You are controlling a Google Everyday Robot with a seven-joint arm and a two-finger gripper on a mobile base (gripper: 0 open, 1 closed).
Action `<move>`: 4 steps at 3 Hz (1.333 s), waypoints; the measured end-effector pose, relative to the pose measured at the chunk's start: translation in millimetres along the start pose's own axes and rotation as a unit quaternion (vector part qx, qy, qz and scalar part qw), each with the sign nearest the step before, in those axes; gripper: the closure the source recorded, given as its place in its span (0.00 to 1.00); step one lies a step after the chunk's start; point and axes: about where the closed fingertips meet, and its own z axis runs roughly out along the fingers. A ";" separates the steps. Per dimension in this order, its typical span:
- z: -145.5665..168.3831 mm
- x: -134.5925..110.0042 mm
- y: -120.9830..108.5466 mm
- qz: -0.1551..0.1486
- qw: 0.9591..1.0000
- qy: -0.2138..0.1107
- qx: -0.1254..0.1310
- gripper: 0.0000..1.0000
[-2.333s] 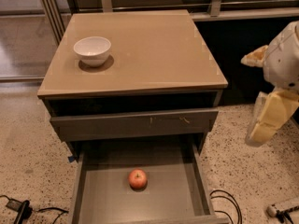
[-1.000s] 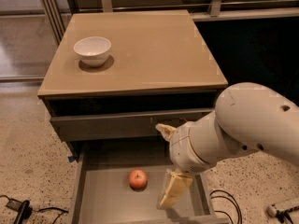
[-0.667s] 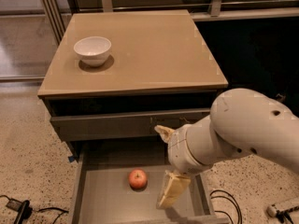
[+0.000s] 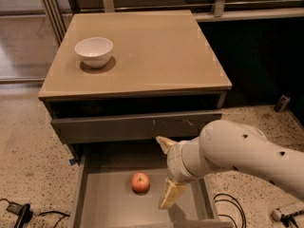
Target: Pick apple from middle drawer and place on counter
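Reaching step: gripper [image 4: 161, 173] hangs inside the open middle drawer [image 4: 104, 203], fingers spread wide, holding nothing. Apple [image 4: 140, 182] sits on the drawer floor just left of it, not touching. Next move, likely: shift left, descend, close on apple. Farther back, counter [image 4: 156, 56] carries a white bowl [image 4: 94, 51] at its left.

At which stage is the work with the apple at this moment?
Done: the dark-grey middle drawer stands pulled out. In hand: the cream two-finger gripper, fingers open, hangs over the drawer just right of the small red apple, not touching it. Left: grasp, lift, place it on the glossy tan counter.
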 end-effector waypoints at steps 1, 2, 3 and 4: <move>44.0 14.3 -6.4 -0.009 1.000 -0.025 0.009 0.00; 84.0 25.2 -17.7 -0.016 0.999 -0.052 0.002 0.00; 122.6 42.5 -18.1 -0.005 0.997 -0.077 -0.019 0.00; 149.6 60.4 -13.7 0.032 0.995 -0.084 -0.039 0.00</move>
